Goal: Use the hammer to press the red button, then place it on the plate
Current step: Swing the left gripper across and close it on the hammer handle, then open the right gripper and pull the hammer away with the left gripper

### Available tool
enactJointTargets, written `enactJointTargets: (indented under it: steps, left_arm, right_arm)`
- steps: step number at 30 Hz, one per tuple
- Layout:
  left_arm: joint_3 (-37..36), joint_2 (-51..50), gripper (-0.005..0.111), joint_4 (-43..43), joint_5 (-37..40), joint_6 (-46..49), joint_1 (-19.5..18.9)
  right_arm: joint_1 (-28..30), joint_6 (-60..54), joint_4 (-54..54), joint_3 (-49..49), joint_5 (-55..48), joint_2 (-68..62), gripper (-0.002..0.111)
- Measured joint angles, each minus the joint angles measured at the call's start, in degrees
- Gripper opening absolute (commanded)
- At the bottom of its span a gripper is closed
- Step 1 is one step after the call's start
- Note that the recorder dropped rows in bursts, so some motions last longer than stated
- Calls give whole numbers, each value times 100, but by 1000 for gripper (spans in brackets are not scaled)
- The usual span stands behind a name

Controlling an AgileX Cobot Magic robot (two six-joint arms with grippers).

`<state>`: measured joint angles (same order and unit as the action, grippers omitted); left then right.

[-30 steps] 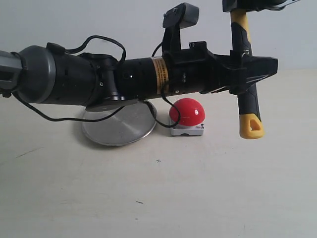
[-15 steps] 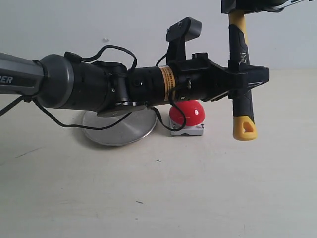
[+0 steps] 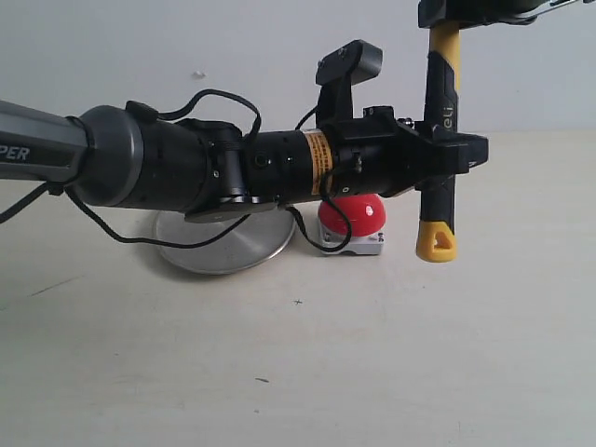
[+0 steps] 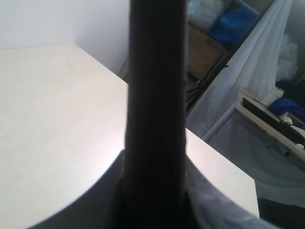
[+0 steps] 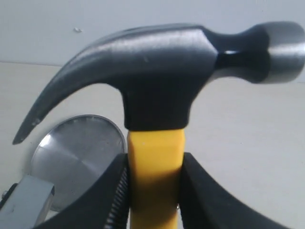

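Right pincer (image 5: pixel 152 191) pinching hammer (image 5: pixel 162 71) under its head; left pincer (image 3: pixel 452 154) clamped across handle. Loop end hanging clear above table (image 3: pixel 372 372), beside button (image 3: pixel 358 212); plate (image 3: pixel 223 247) just beyond, partly behind arm.

We see a pale cream table (image 3: pixel 391 372) with a few small dark marks (image 3: pixel 262 380) on it. Behind it stands a plain white wall (image 3: pixel 112 47) under soft, even light. In the left wrist view the table's far edge meets a cluttered corner: a draped white sheet (image 4: pixel 259 90), what may be a wooden cabinet (image 4: pixel 205 55), too blurred to be sure, and something blue (image 4: pixel 236 24) beside it.
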<state>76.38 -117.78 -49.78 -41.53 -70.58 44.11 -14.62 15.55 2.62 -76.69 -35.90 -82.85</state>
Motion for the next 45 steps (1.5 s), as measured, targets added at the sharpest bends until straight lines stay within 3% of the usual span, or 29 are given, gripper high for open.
enactJointTargets:
  steps: [4,7,21,24,28,31,37,45]
  left_arm:
    - [0,-13,0,-70,88,-64,0]
    - [0,-26,0,-70,217,-115,-22]
    - [0,86,0,-265,992,-102,-151]
    - [0,250,0,-442,1551,-78,-162]
    - [-12,560,0,-953,2860,-60,-135]
    - [-118,791,0,-1058,3773,-60,-39]
    - [-623,1151,0,-1058,4096,-72,93]
    - [-1612,1489,0,-1056,3983,-84,119]
  right_arm:
    - [0,11,0,0,-279,40,56]
    - [0,11,0,0,-523,168,62]
    - [0,-177,32,0,-1612,1882,62]
    - [0,-309,32,0,-2081,2191,62]
    - [0,-484,43,115,-2569,2558,61]
    - [0,-553,43,518,-2366,2994,51]
    - [0,-564,-148,1899,-1352,4464,2]
    - [0,-614,-479,3870,183,6815,0]
